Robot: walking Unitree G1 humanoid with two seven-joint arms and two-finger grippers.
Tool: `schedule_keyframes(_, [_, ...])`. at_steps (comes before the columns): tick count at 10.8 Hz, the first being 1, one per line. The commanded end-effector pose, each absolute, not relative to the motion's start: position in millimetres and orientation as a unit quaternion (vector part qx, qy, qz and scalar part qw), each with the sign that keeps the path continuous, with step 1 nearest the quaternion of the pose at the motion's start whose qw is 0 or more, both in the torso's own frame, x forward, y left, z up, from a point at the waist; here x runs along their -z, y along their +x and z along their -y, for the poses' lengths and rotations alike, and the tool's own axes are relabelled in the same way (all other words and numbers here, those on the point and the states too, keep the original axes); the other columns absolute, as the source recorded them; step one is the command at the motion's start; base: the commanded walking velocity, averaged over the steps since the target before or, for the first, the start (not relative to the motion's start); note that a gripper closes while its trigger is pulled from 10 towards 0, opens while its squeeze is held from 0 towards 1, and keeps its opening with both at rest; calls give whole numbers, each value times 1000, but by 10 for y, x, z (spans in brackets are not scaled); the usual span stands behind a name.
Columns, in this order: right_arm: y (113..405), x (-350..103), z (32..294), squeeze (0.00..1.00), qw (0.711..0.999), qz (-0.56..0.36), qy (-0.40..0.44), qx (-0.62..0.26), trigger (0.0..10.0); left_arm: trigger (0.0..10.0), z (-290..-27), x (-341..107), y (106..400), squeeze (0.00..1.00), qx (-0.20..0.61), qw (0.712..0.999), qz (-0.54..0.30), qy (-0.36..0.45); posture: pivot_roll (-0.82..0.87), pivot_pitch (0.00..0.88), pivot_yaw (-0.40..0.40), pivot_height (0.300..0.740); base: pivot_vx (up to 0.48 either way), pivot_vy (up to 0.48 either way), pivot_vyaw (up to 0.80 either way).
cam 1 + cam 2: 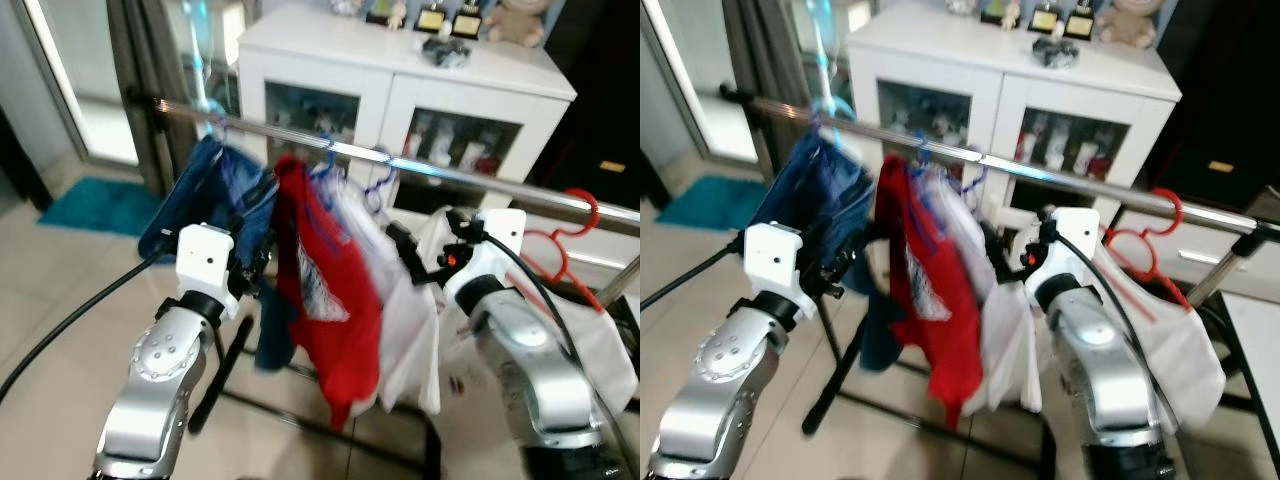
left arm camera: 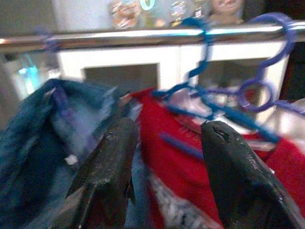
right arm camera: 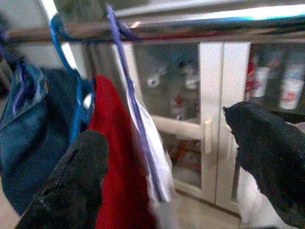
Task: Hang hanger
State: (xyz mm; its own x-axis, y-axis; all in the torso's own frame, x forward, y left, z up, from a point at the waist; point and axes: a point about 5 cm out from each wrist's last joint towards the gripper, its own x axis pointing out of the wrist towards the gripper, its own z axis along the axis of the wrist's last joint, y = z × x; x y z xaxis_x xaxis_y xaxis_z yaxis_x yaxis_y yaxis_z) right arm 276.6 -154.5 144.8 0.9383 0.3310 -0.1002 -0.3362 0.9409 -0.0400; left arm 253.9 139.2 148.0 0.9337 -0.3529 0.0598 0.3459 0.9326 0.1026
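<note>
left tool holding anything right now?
No. In the left wrist view the left tool is open, its two black fingers spread apart in front of the red shirt with nothing between them.

Nothing legible can be made out here. A whitish print is seen on the red shirt (image 1: pixel 325 290), maybe lettering, but it's too blurred to be read. Red marks on the cups (image 3: pixel 289 93) behind the cabinet glass can't be read either.

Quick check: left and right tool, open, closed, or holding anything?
Left tool: open, holding nothing, near the red garment.
Right tool: open, holding nothing.
</note>
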Motion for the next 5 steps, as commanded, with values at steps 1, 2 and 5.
schedule_keyframes(1, [2784,-1473,1586,0,981,-53,-31,-185,10000,10000,-1310,-1499,2499,0,210,976,42,44,123,0,-61,740,0,0,0])
schedule_keyframes(2, [2780,-1503,1578,0,976,-56,-28,-210,10000,10000,-1287,-1497,2457,0,244,968,36,47,127,0,-62,740,0,0,0])
schedule_keyframes(5, [2862,-1616,1567,0,976,-58,0,-210,10000,10000,-1273,-1426,2358,0,307,949,-3,65,129,0,-64,740,0,0,0])
